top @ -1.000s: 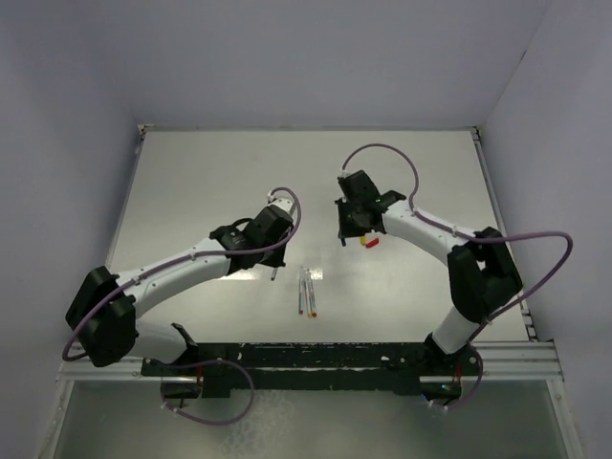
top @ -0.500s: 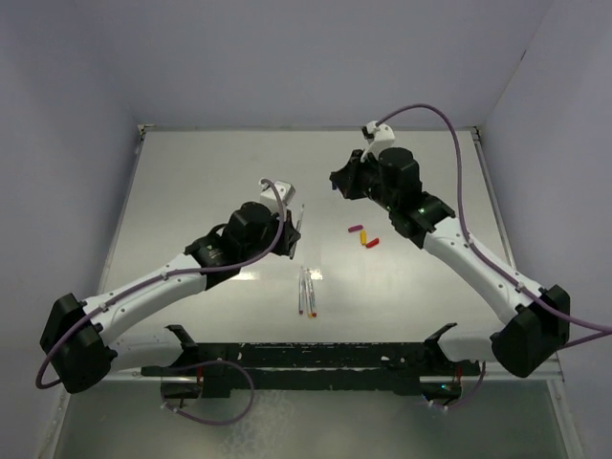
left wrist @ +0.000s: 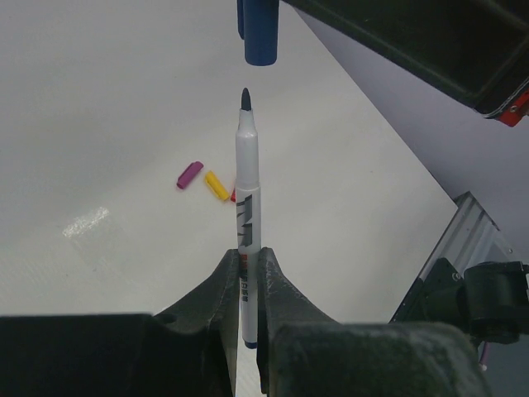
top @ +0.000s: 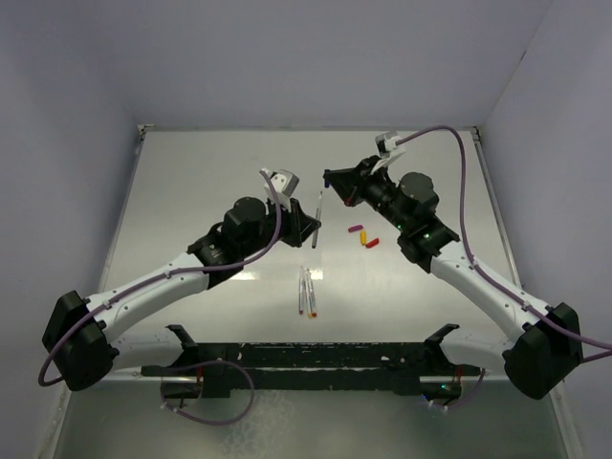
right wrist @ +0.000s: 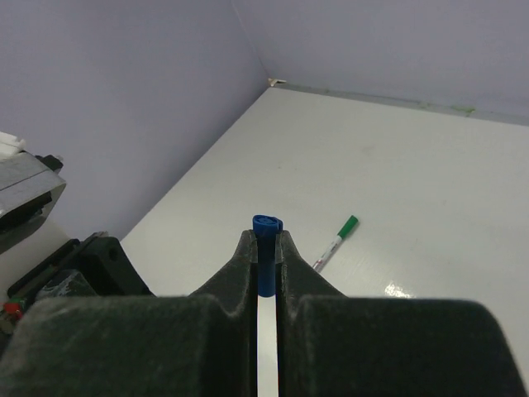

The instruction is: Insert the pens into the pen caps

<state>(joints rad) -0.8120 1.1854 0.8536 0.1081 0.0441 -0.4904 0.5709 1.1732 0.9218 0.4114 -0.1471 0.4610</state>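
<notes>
**Pen and blue cap now face to face, not yet joined**
Over the last half second both arms have swung inward and now meet above the bench (top: pixel 191 191), just above the centre of the top view. The left gripper (left wrist: pixel 246 273) is clamped on a pen (left wrist: pixel 248 190). Its tip points at the blue cap (left wrist: pixel 260 33), which is pinched in the right gripper (right wrist: pixel 265 252), with a small gap left between them. Pushing the tip in looks like the next step. A magenta cap (left wrist: pixel 190 174) and a yellow cap (left wrist: pixel 216 185) lie loose below.
</notes>
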